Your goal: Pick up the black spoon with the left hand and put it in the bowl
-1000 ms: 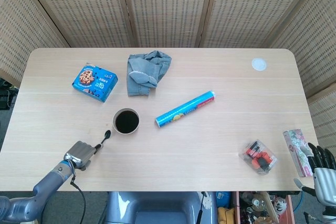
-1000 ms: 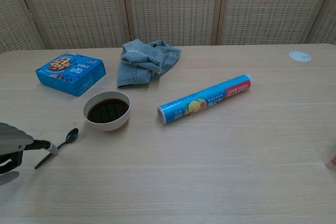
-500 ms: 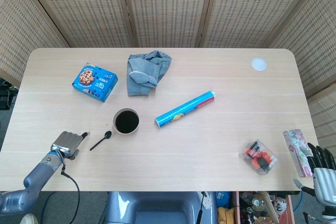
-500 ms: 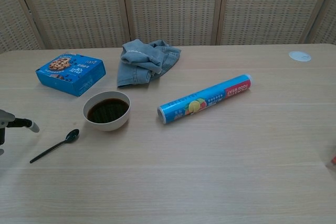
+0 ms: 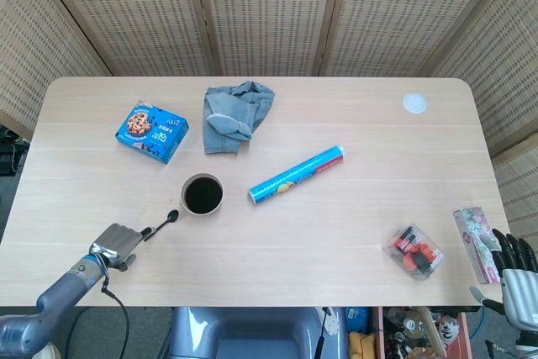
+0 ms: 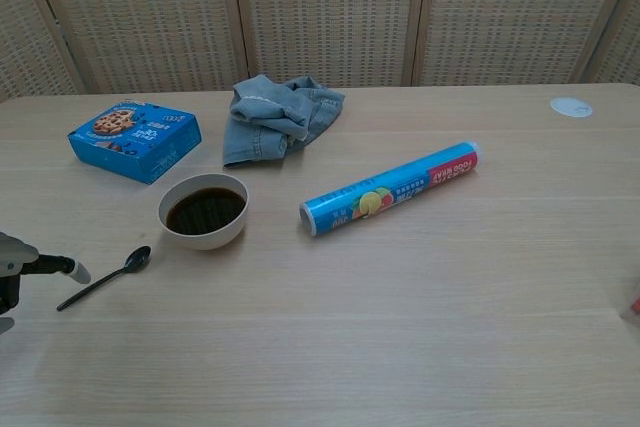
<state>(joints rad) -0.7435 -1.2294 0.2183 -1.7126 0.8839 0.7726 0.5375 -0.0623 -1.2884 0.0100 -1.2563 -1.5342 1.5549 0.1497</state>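
Note:
The black spoon (image 5: 165, 222) lies flat on the table, its head toward the bowl (image 5: 202, 213) and its handle running down-left. The chest view shows the spoon (image 6: 110, 277) just left of the white bowl (image 6: 205, 237), which holds dark liquid. My left hand (image 5: 116, 244) rests low at the handle's end and holds nothing. In the chest view the left hand (image 6: 18, 265) sits at the frame's left edge with one finger stretched toward the handle tip, a small gap between them. My right hand (image 5: 518, 277) hangs off the table's right front corner, fingers spread, empty.
A blue cookie box (image 5: 152, 131) and a crumpled denim cloth (image 5: 234, 115) lie behind the bowl. A blue wrap roll (image 5: 297, 174) lies right of it. A packet of red items (image 5: 414, 251), a pink box (image 5: 476, 241) and a white disc (image 5: 414, 103) sit at the right.
My left hand was on the spoon's handle, drew back to the left, and has now come back close to the handle end. The handle swung slightly; the right hand stayed still.

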